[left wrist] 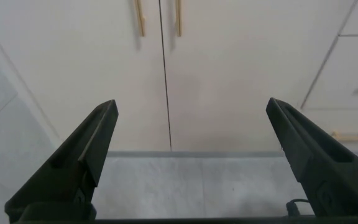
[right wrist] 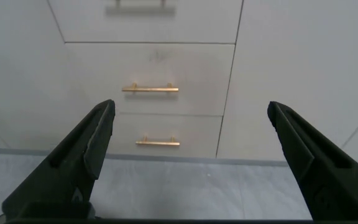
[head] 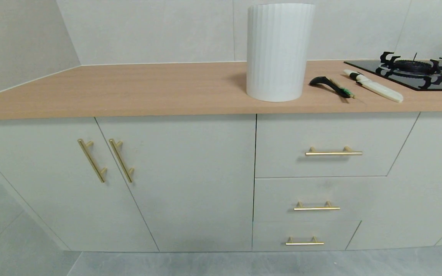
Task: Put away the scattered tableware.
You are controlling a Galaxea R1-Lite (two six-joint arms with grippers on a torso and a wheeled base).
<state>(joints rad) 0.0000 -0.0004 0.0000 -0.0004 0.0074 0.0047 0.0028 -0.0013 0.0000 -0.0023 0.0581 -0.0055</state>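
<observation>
Knife (head: 374,86) and peeler (head: 330,85) lie side by side on table (head: 148,88), right of white container (head: 278,53), long axes diagonal, back-left to front-right. Left claw (left wrist: 190,106), right claw (right wrist: 190,107): both wide open, empty.

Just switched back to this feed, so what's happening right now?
Nothing is being handled yet. The left tool is open and empty, facing the cabinet doors; the right tool is open and empty, facing the drawers. On the counter, a black-handled utensil and a white knife lie beside a white ribbed container.
</observation>
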